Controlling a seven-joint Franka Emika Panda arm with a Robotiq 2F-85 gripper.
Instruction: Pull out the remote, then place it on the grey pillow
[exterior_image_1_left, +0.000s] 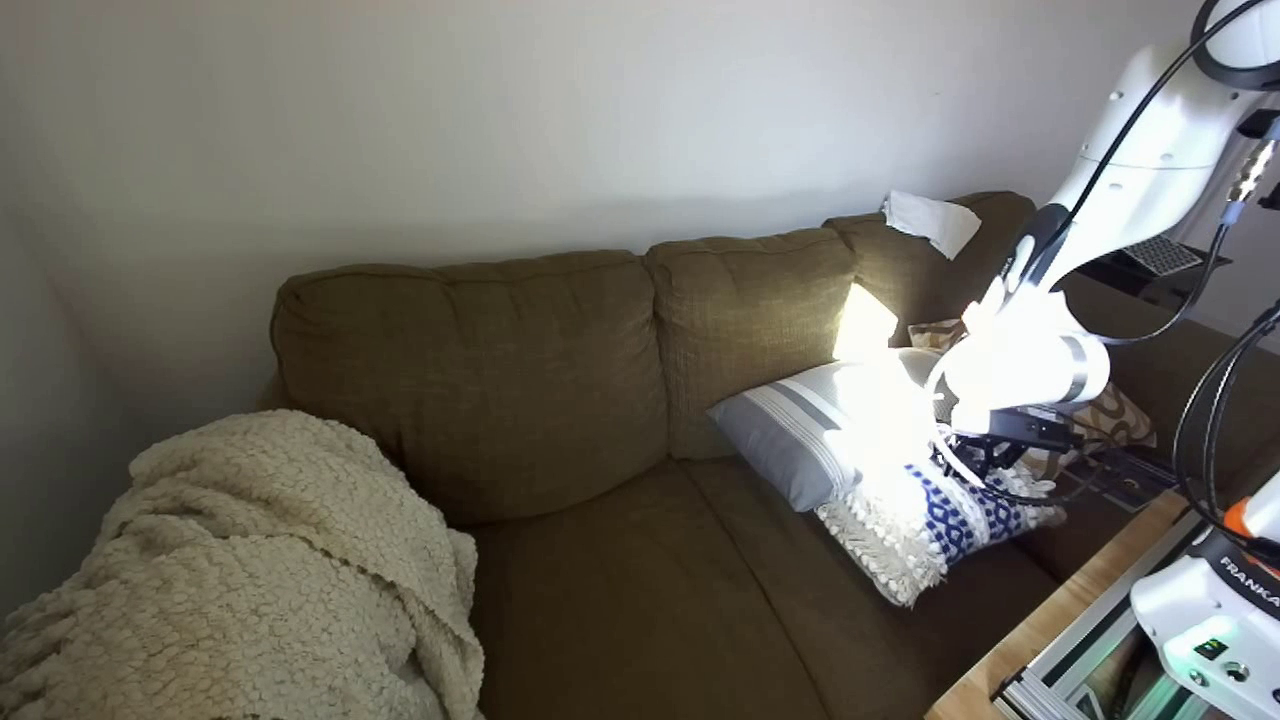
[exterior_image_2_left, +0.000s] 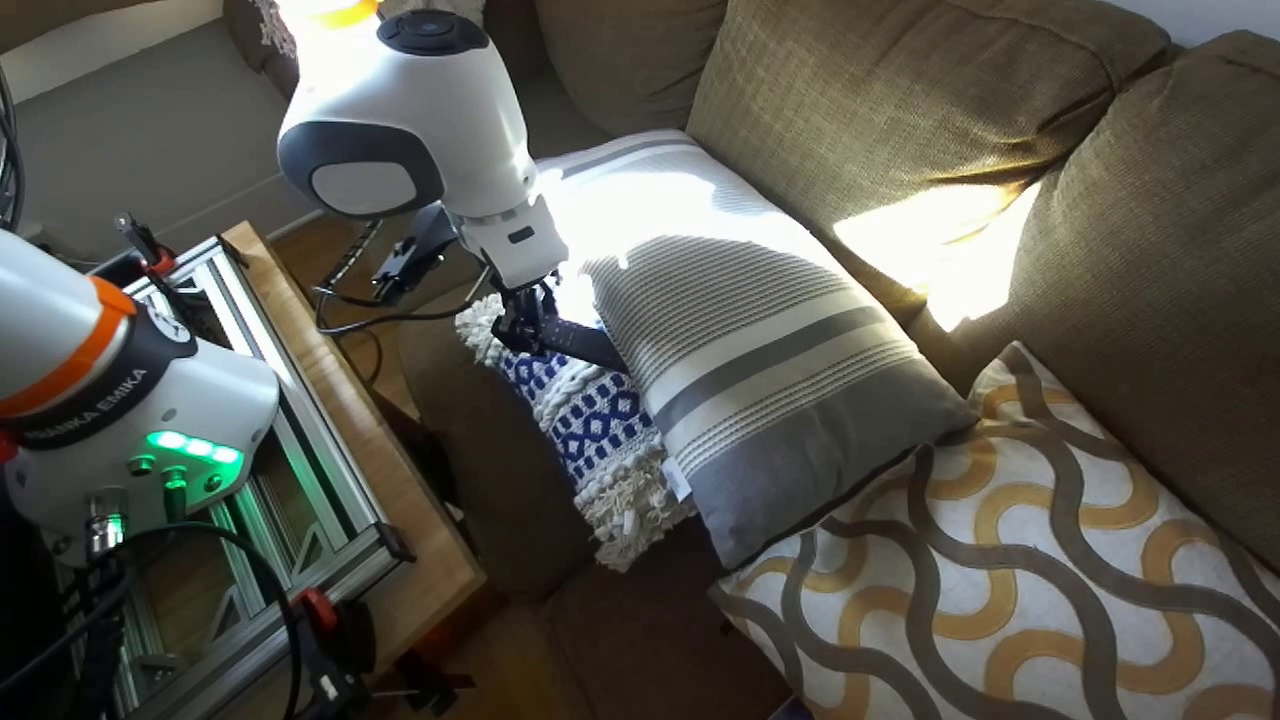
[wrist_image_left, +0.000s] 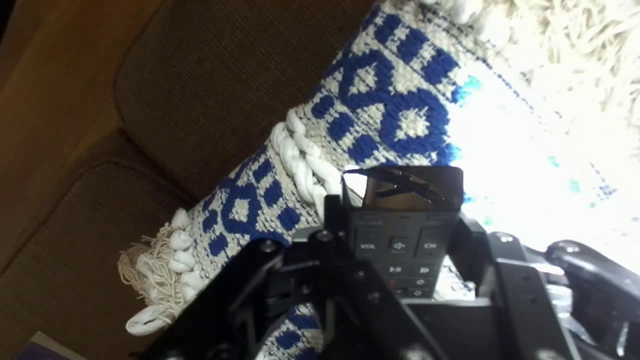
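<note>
Over a partly sunlit brown sofa (exterior_image_1_left: 620, 600), a robot's gripper (wrist_image_left: 405, 230) clamps a black remote (wrist_image_left: 409, 237), jaws drawn in against its two long sides. The remote sits above the white pillow with a navy-blue pattern (exterior_image_2_left: 600, 420), fringed at its ends; whether the two touch, I cannot tell. In an exterior view, the remote reaches the edge of the striped grey pillow (exterior_image_2_left: 750, 340); whether it is tucked beneath is unclear. A lattice-patterned pillow (exterior_image_2_left: 1050, 560) lies just beside the grey one. A fleecy blanket (exterior_image_1_left: 270, 570) is heaped at one end.
</note>
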